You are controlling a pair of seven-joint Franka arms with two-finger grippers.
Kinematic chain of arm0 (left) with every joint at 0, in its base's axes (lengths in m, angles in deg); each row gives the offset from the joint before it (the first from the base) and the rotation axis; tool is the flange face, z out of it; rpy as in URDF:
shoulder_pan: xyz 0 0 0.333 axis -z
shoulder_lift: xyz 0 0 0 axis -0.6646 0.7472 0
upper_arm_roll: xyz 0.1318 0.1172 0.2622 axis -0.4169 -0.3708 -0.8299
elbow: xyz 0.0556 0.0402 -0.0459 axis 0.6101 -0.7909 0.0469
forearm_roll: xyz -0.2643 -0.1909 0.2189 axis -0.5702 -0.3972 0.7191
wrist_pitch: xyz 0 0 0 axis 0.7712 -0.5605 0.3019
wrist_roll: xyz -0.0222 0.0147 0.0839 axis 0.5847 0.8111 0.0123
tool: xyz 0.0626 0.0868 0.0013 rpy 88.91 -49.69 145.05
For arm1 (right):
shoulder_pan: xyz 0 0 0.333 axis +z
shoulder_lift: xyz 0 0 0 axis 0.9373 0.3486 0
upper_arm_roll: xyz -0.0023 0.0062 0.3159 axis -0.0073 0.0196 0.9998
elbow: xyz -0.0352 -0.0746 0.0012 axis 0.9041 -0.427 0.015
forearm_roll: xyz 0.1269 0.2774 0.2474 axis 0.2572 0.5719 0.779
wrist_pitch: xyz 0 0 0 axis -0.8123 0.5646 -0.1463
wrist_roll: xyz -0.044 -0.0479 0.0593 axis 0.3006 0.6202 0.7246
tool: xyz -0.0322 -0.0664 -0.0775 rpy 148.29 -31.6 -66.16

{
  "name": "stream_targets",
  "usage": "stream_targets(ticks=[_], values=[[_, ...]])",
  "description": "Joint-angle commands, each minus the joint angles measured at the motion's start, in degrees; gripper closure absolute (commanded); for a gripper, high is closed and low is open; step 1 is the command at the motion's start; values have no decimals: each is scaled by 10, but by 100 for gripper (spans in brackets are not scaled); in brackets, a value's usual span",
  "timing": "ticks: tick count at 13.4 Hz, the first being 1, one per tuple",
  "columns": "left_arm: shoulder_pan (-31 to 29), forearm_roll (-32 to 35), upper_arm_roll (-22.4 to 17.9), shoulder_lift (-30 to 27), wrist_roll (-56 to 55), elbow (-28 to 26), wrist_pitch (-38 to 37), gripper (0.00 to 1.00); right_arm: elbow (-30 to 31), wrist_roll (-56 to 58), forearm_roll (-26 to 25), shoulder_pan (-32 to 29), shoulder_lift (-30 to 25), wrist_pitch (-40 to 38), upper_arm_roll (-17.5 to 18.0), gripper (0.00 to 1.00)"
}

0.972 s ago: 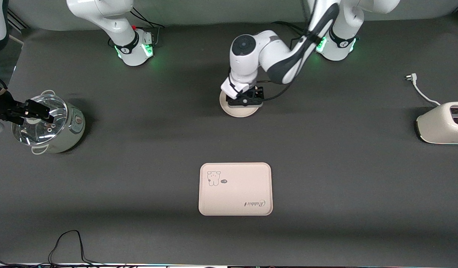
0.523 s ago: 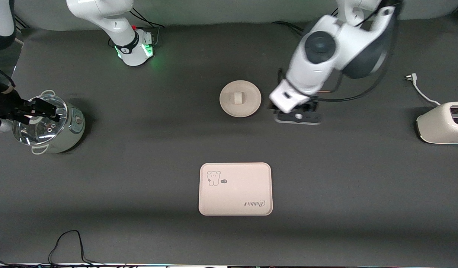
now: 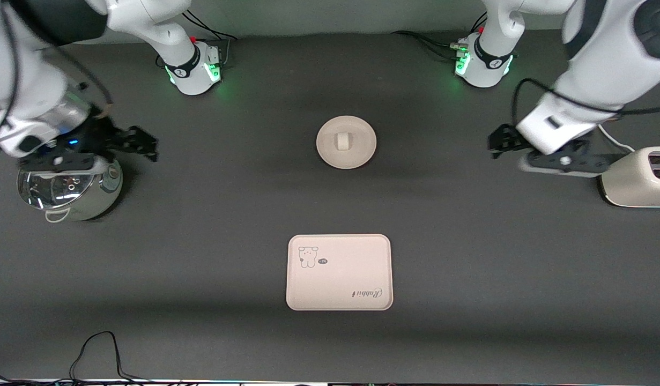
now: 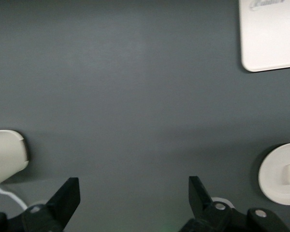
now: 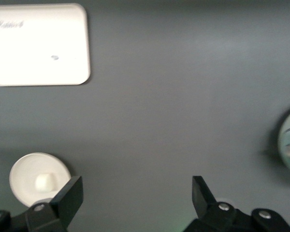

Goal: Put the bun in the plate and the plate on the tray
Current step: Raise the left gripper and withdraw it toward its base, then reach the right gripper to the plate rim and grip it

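The small white bun (image 3: 341, 141) stands in the middle of the round cream plate (image 3: 359, 153), which rests on the table between the two arm bases. The printed rectangular tray (image 3: 339, 272) lies nearer the front camera, apart from the plate. My left gripper (image 3: 563, 161) hangs open and empty above the table beside the toaster. My right gripper (image 3: 56, 161) is open and empty over the pot. In the left wrist view the left gripper (image 4: 134, 188) frames bare table, with the plate (image 4: 275, 166) to one side. In the right wrist view the right gripper (image 5: 137, 188) does the same, near the bun (image 5: 42, 181).
A white toaster (image 3: 638, 177) with its cord stands at the left arm's end of the table. An off-white pot (image 3: 67, 187) with a glass lid stands at the right arm's end. A black cable (image 3: 96, 348) loops near the front edge.
The left gripper was over the plate, left the bun there, and has swung away to beside the toaster. The right arm has shifted above the pot.
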Motion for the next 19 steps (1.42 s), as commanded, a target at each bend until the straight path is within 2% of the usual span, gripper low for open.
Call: stream_targets(ticks=[1, 3, 6, 8, 11, 12, 16, 17, 19], values=[[-39, 12, -14, -30, 49, -13, -7, 0, 14, -65, 4, 36, -7, 1, 56, 0], [-77, 11, -13, -30, 106, -12, -2, 0, 24, -98, 6, 38, -3, 2, 115, 0], [-79, 10, -14, -23, 108, -10, -7, 0, 34, -193, 12, 38, 3, 23, 209, 0], [-87, 5, -13, -9, 109, -6, -9, 0, 35, -238, 12, 38, 5, 26, 255, 0], [-94, 5, -4, 4, 108, 4, -13, 0, 69, -241, 16, 38, -9, 53, 275, 0], [-95, 5, -4, 4, 109, 5, -16, 0, 88, -237, 40, 38, -16, 76, 274, 0], [-96, -8, 1, 4, 108, 9, -19, 0, 208, -228, 63, 37, -51, 193, 270, 0], [-97, -8, 3, 3, 108, 9, -19, 0, 234, -228, 83, 37, -57, 220, 269, 0], [-126, -8, 33, -5, 108, 9, -19, 0, 271, -224, 97, 37, -59, 264, 264, 0]])
